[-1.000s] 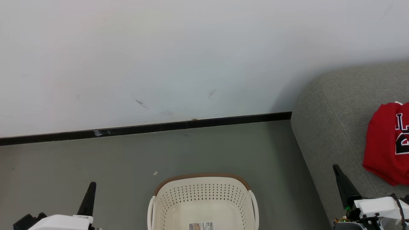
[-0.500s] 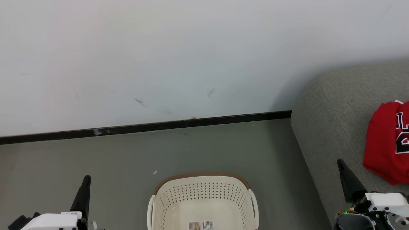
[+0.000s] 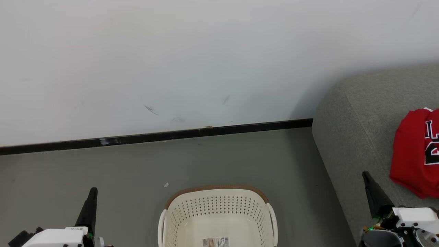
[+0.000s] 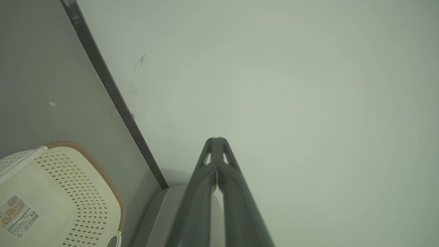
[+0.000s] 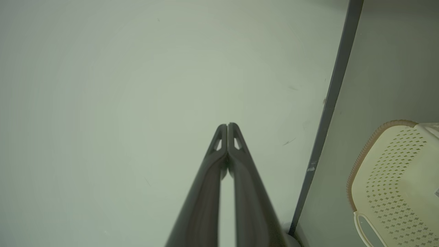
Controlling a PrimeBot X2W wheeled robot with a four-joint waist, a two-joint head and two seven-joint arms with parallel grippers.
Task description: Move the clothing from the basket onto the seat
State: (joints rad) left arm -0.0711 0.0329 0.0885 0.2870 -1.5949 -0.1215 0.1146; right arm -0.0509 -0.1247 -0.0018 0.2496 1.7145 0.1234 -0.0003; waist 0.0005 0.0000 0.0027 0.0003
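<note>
Red clothing point(image 3: 415, 154) sits on the seat point(image 3: 356, 137), basket point(image 3: 219, 209) bare! Left tool point(image 3: 92, 192) and right tool point(image 3: 366, 176) both pinched together, empty. Risk: a careless right-arm swing could snag the fabric and drag it off.

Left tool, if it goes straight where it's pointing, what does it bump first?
Probably the white wall. The left tool is shut and its tips aim at bare wall, with nothing seen between. How far off the wall is stays unclear.

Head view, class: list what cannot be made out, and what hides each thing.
The clothing: head view's right edge cuts its letters and far side.
The basket: head view's bottom edge cuts its near end.
The label in basket: print too small, head view.
</note>
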